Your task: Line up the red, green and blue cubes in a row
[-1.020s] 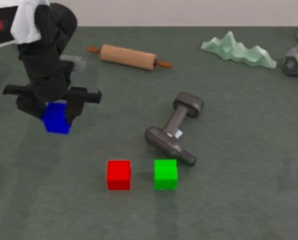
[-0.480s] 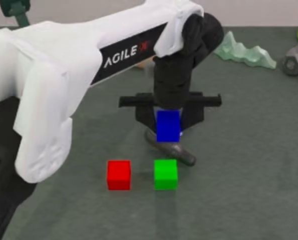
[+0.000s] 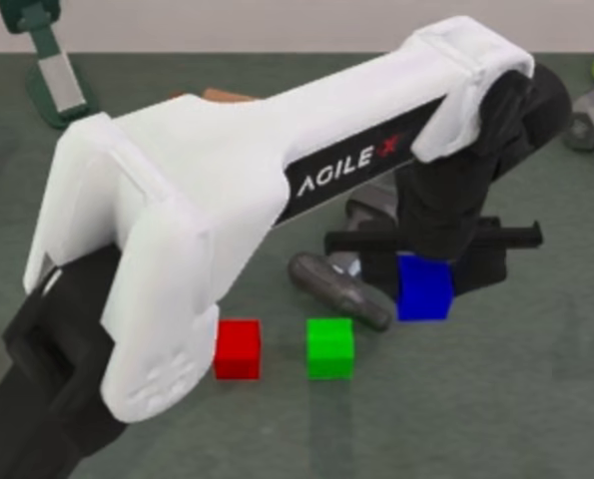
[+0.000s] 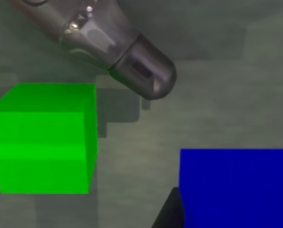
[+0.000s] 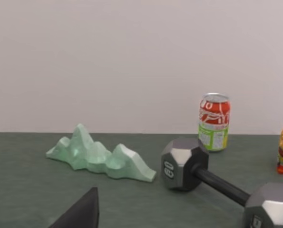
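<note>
Blue cube [image 3: 422,288] is clamped in the left claw [image 3: 423,261], whose fingers close on its sides above the grey-green counter [image 3: 536,399]. The left arm [image 3: 277,200] reaches diagonally across the scene from the lower left. The held cube sits just right of the grey drill [image 3: 338,286], up and to the right of the green cube [image 3: 330,347]. The red cube [image 3: 237,348] rests left of the green one, with a gap between them. The right claw is out of the top view; its wrist camera shows a dumbbell [image 5: 212,183], a soda can [image 5: 214,121] and a mint-green ridged piece [image 5: 99,156].
</note>
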You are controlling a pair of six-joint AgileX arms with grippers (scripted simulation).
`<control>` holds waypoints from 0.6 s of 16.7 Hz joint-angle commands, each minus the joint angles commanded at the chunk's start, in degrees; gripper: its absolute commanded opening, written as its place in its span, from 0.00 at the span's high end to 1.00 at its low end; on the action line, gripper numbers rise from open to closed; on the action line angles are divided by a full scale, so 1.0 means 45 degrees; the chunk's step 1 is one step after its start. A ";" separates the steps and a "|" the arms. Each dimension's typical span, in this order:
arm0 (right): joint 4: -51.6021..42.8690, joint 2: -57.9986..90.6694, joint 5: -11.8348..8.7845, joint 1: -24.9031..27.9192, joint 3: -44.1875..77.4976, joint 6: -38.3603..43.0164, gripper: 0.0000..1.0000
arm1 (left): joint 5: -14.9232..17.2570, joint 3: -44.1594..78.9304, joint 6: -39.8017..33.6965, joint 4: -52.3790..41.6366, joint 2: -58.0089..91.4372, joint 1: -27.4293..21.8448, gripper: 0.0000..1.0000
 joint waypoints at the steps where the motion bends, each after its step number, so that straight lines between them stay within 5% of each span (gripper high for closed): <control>1: 0.0000 0.0000 0.0000 0.0000 0.0000 0.0000 0.00 | 0.0000 0.0000 0.0000 0.0000 0.0000 0.0000 1.00; 10: 0.0000 0.0000 0.0000 0.0000 0.0000 0.0000 0.00 | 0.0009 -0.2623 0.0017 0.2930 0.0250 0.0028 1.00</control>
